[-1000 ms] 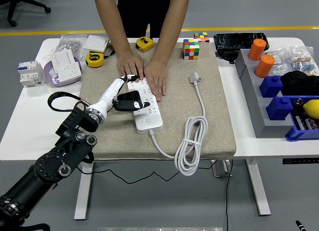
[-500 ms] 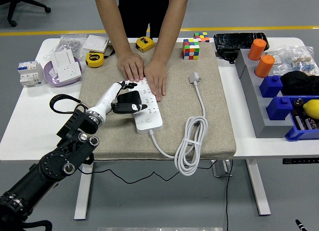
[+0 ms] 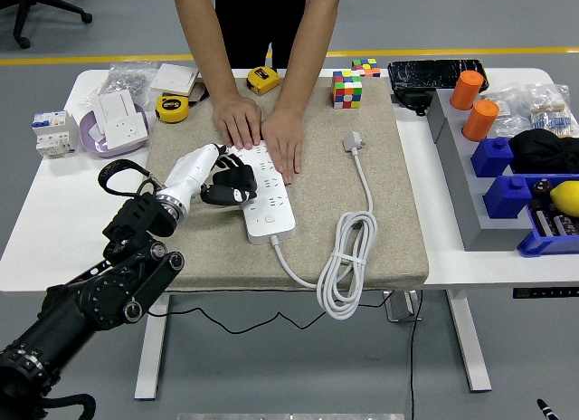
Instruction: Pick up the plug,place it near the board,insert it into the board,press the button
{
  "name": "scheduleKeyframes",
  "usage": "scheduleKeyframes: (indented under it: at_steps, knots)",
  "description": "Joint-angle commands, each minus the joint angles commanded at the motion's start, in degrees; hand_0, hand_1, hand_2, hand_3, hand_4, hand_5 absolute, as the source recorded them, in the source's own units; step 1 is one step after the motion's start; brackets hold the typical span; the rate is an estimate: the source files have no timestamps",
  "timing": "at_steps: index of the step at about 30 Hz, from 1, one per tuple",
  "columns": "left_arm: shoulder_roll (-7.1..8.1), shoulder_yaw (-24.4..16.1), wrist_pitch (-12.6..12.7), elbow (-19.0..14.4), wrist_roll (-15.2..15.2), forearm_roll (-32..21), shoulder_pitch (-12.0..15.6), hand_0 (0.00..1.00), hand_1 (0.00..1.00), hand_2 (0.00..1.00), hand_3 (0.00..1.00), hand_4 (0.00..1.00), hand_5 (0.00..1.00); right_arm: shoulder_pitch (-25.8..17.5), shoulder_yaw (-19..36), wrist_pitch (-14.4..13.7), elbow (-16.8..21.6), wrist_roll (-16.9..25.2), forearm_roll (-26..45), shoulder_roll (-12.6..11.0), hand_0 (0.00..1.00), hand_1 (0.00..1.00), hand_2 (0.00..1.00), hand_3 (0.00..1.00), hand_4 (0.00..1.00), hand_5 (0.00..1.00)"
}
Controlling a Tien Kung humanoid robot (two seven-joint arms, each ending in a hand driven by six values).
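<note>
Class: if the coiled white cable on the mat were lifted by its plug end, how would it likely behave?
The white cable would probably flop and trail, since it already curves loosely. Its tied coil would likely hang as one bundle. The plug looks rigid, so it probably keeps its shape.

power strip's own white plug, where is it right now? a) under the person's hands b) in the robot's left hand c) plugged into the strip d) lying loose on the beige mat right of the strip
d: the white plug lies on the beige mat at the end of its cord, right of the power strip, apart from the person's hands and from the left hand, which holds a black plug.
</note>
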Motion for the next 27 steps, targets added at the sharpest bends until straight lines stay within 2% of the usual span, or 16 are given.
scheduleKeyframes:
  at_steps: [5, 9, 10, 15, 16, 21, 22, 27]
  knots:
    - [0.00, 0.0, -0.2, 0.2, 0.7, 4.4, 0.1, 0.734, 0.640, 0.587, 0.561, 0.911, 0.268, 0.0, -0.1, 0.0, 0.0, 0.0, 0.0, 0.0, 0.959, 0.844, 0.781, 0.789, 0.998, 0.998]
    - [0.00, 0.1, -0.1, 0.2, 0.7, 5.8, 0.1, 0.734, 0.640, 0.587, 0.561, 0.911, 0.268, 0.0, -0.3, 0.0, 0.0, 0.1, 0.1, -0.1, 0.959, 0.844, 0.781, 0.789, 0.998, 0.998]
    - [0.00, 0.1, 0.0, 0.2, 0.7, 5.8, 0.1, 0.712, 0.625, 0.564, 0.545, 0.838, 0.267, -0.1, -0.3, 0.0, 0.0, 0.1, 0.1, -0.1, 0.960, 0.844, 0.781, 0.789, 0.998, 0.998]
    - [0.00, 0.0, 0.5, 0.2, 0.7, 6.7, -0.1, 0.712, 0.625, 0.564, 0.545, 0.838, 0.267, -0.1, -0.2, 0.0, 0.0, 0.0, -0.1, -0.1, 0.960, 0.844, 0.781, 0.789, 0.998, 0.998]
    - [0.00, 0.0, 0.6, 0.2, 0.7, 6.8, -0.1, 0.695, 0.601, 0.523, 0.500, 0.725, 0.270, -0.1, -0.2, 0.0, 0.0, 0.0, -0.2, -0.1, 0.959, 0.844, 0.781, 0.789, 0.998, 0.998]
    - [0.00, 0.3, 0.8, 0.1, 0.6, 6.3, -0.2, 0.695, 0.601, 0.523, 0.500, 0.725, 0.270, 0.0, -0.2, 0.0, 0.0, 0.0, -0.2, -0.1, 0.959, 0.844, 0.781, 0.789, 0.998, 0.998]
    - [0.00, 0.2, 0.7, 0.0, 0.8, 6.7, -0.2, 0.685, 0.566, 0.484, 0.430, 0.665, 0.249, 0.0, -0.2, 0.0, 0.0, 0.0, -0.1, -0.1, 0.959, 0.844, 0.781, 0.789, 0.998, 0.998]
    - [0.00, 0.3, -0.1, -0.6, 2.0, 8.2, -0.2, 0.685, 0.566, 0.484, 0.430, 0.665, 0.249, 0.1, -0.1, 0.0, 0.0, 0.0, -0.1, -0.2, 0.959, 0.844, 0.781, 0.789, 0.998, 0.998]
